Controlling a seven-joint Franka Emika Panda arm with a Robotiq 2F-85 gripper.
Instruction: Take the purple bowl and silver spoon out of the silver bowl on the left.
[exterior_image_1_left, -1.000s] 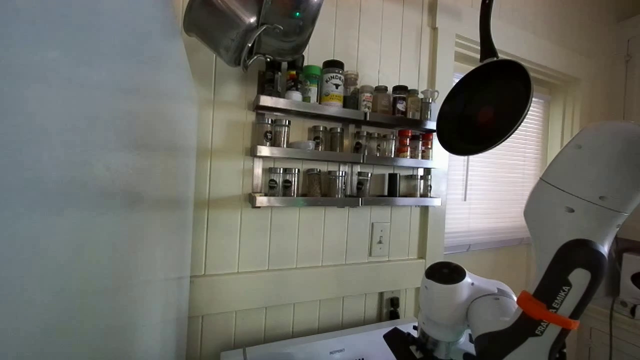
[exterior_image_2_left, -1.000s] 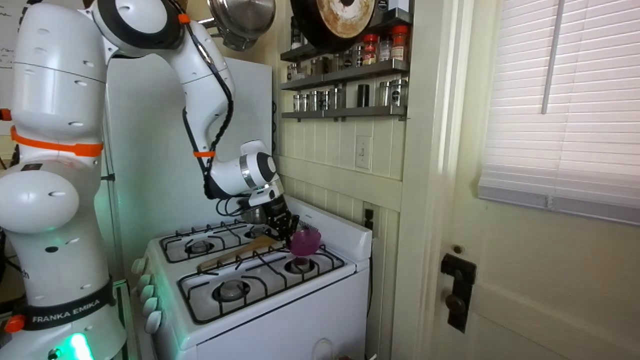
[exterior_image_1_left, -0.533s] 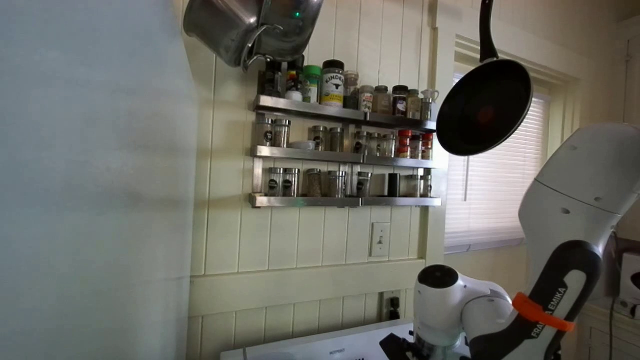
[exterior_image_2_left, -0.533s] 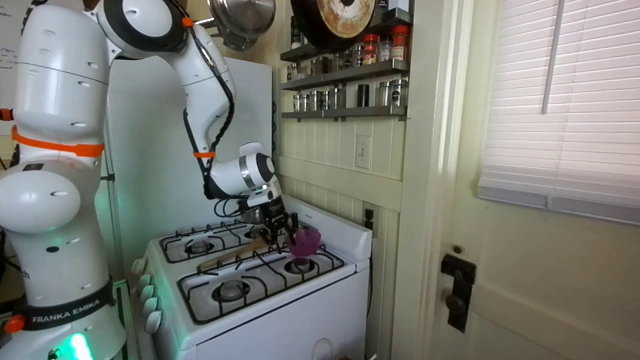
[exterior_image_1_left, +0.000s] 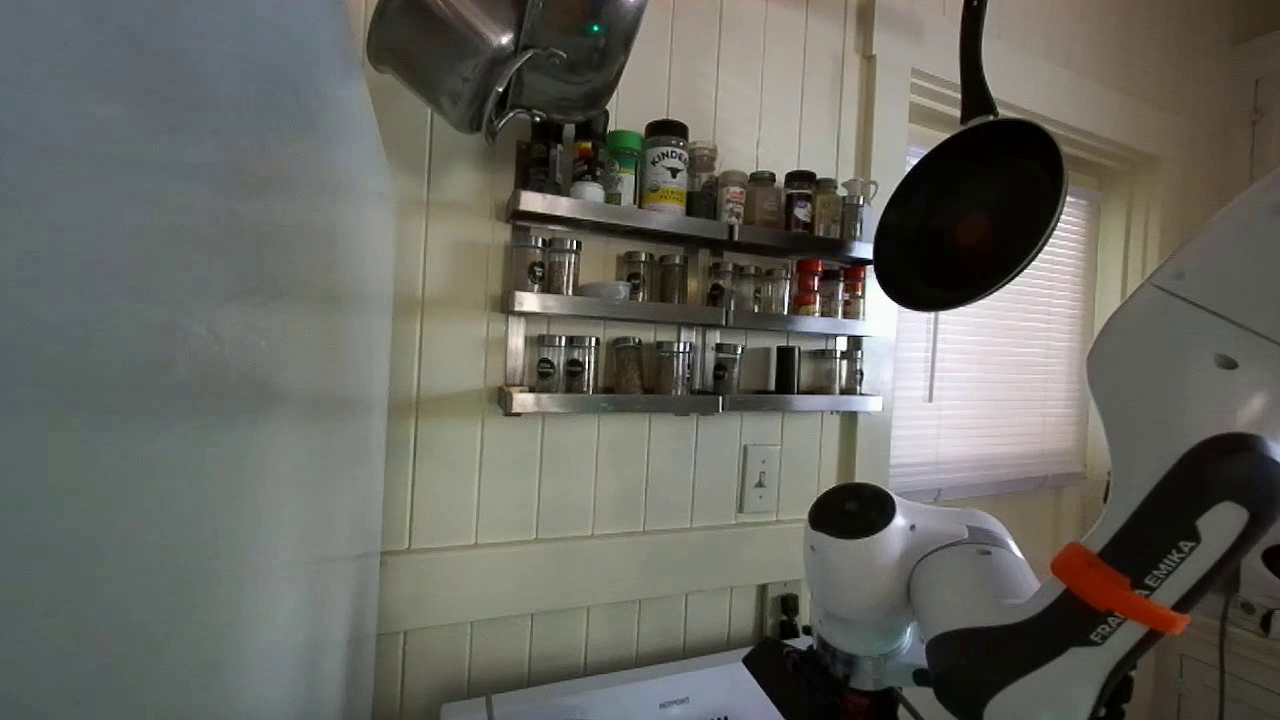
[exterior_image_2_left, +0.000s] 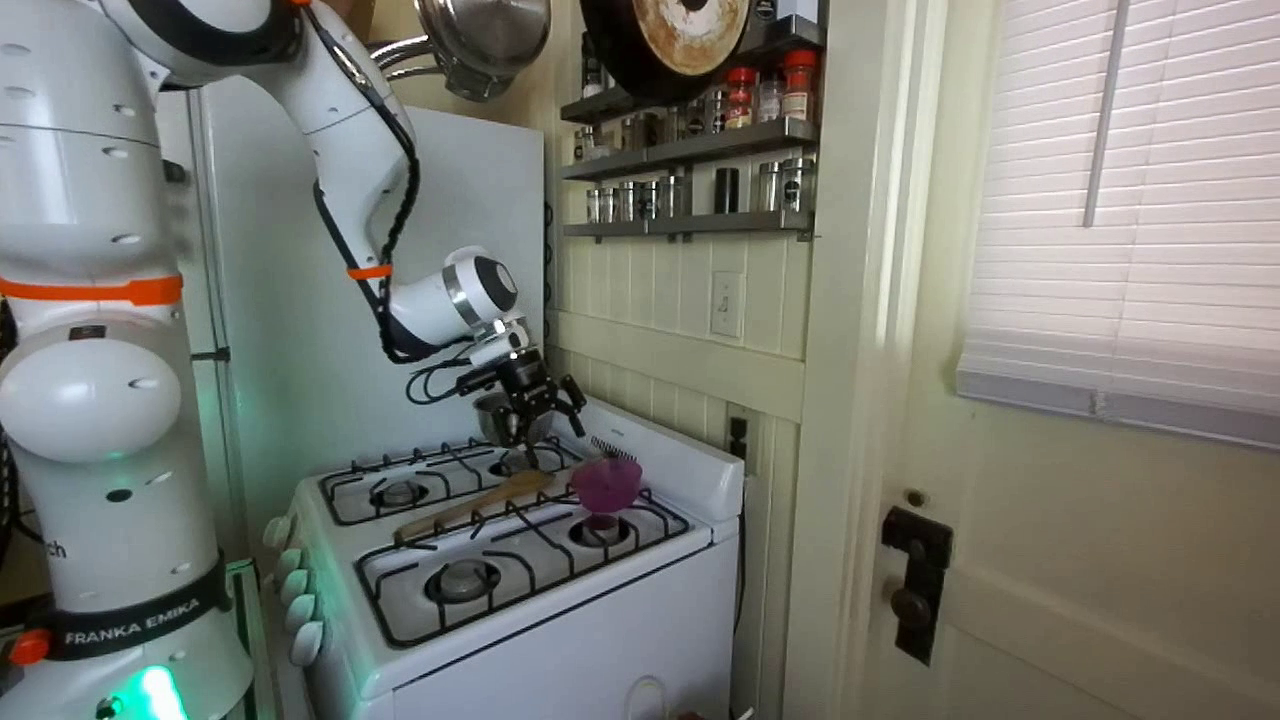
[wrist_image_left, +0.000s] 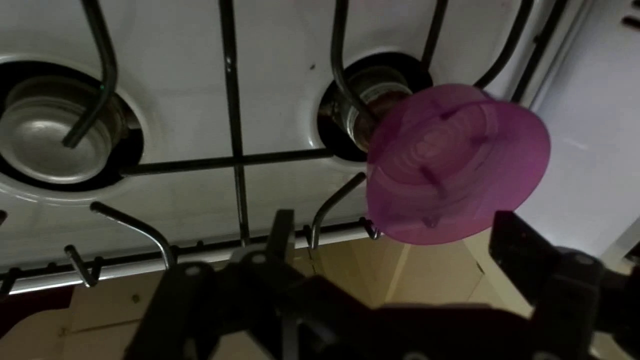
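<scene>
Purple bowl sits apart, beyond the spread claw.

Wrist view: black fingers come out dark and soft, bases cut off at the bottom edge. Translucent purple round bowl covers part of a round metal burner. Round silver metal bowl in an exterior view is partly behind the fingers, can't see inside. Can't tell there whether they touch the tan wooden spoon. White gas stove cropped at bottom in both exterior views. Clear glass jars: labels too small to read.
</scene>
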